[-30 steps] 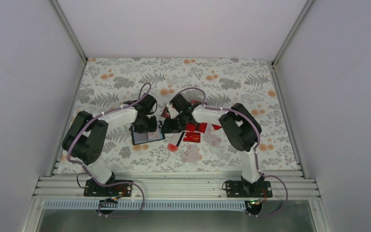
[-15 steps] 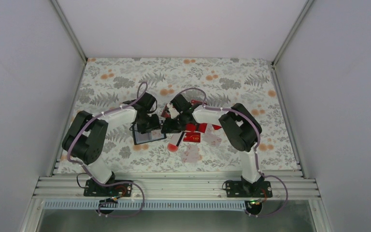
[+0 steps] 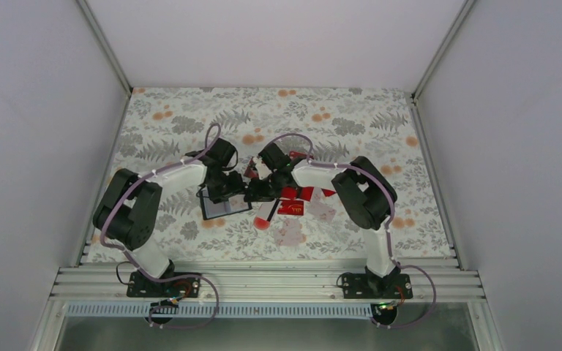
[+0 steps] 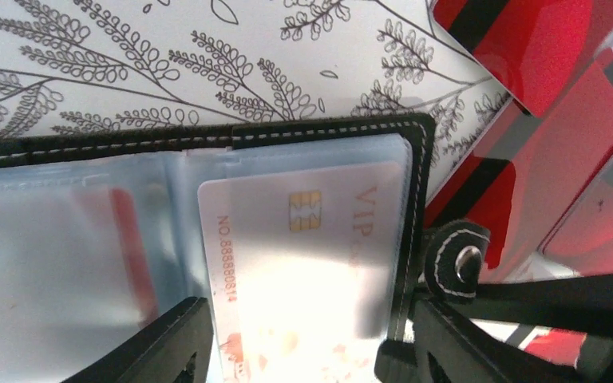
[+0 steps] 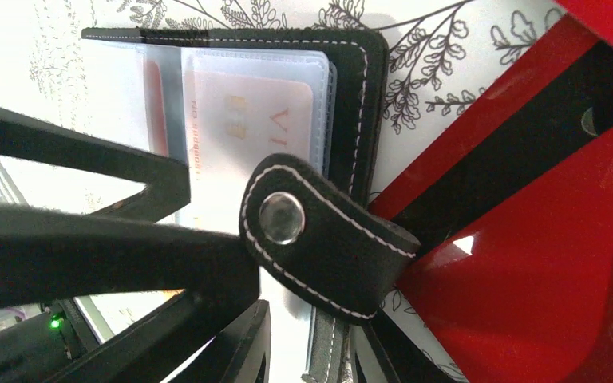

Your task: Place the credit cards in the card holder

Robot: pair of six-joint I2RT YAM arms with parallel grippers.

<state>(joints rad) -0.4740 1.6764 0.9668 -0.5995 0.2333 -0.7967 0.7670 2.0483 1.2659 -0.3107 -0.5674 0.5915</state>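
Observation:
The card holder (image 3: 218,209) lies open on the patterned table, its clear sleeves up. A pale VIP card with a chip (image 4: 303,239) sits inside the right sleeve. My left gripper (image 4: 307,307) is open above the holder, one finger on each side of that card. My right gripper (image 5: 319,343) is partly open around the holder's right edge (image 5: 359,96), just below the snap strap (image 5: 319,239). Several red credit cards (image 3: 290,208) lie to the right of the holder; they also show in the left wrist view (image 4: 543,40) and the right wrist view (image 5: 543,263).
A small red round spot (image 3: 263,223) lies on the table in front of the grippers. The two grippers sit very close together over the holder (image 3: 240,191). Grey walls enclose the table on three sides.
The left gripper has shifted slightly to the right. The holder and the right arm have barely moved.

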